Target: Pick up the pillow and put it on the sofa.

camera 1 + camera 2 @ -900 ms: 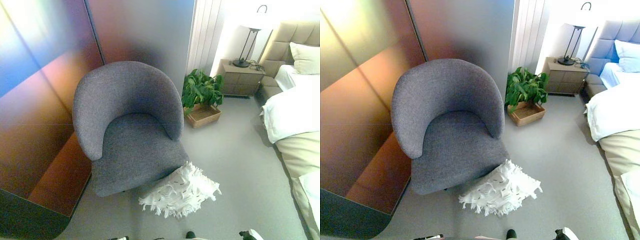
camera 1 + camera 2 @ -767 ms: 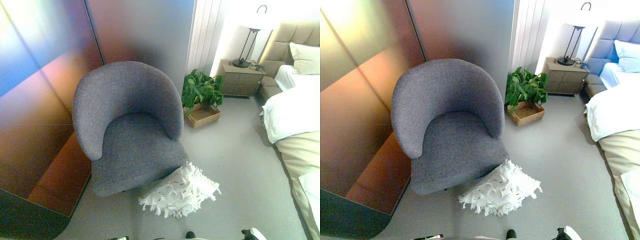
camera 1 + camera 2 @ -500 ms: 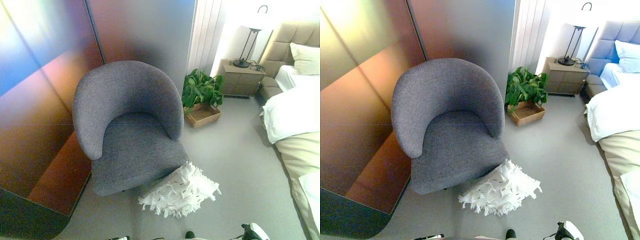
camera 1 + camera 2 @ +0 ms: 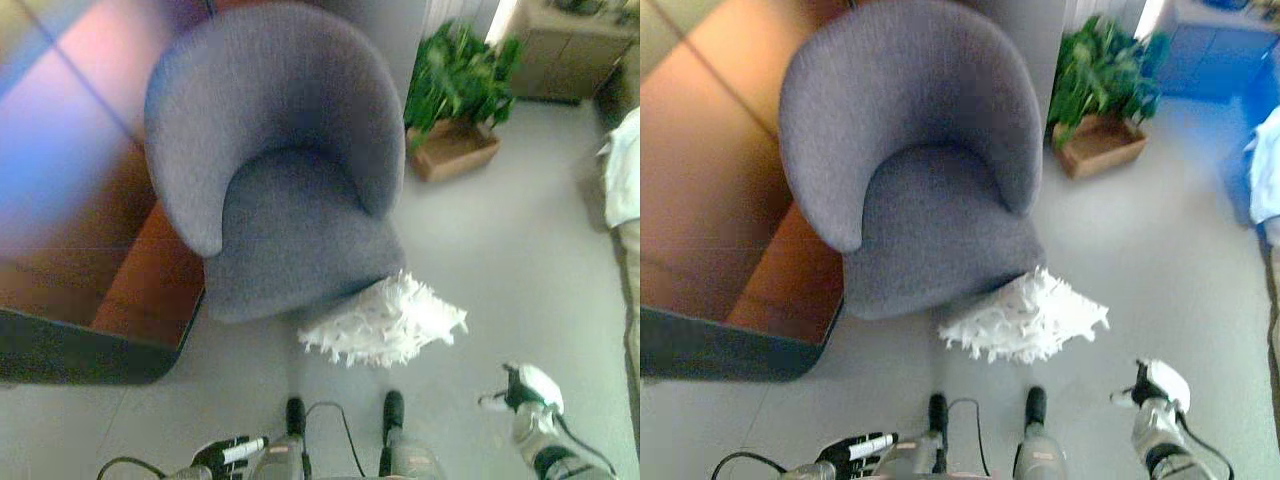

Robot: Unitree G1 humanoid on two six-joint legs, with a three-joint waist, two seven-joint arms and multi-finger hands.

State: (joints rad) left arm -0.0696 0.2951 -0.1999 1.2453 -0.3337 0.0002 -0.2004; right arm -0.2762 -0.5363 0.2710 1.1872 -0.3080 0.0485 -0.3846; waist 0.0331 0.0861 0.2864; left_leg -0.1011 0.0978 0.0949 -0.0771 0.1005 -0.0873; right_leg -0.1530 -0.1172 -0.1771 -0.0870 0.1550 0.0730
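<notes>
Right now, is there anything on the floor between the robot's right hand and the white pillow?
Nothing visible does. The right hand hangs low on the right, and only bare floor lies between it and the white pillow, which rests against the front of the grey chair.

**No readable text**

We are finding no words, labels, numbers or signs that we can read in either eye view. We are looking over the grey armchair (image 4: 285, 190), the white fringed pillow (image 4: 385, 322) on the floor (image 4: 500, 250), the planter box (image 4: 452, 150) and the wall panels (image 4: 70, 150), and none of them is showing any print or marking to us.
</notes>
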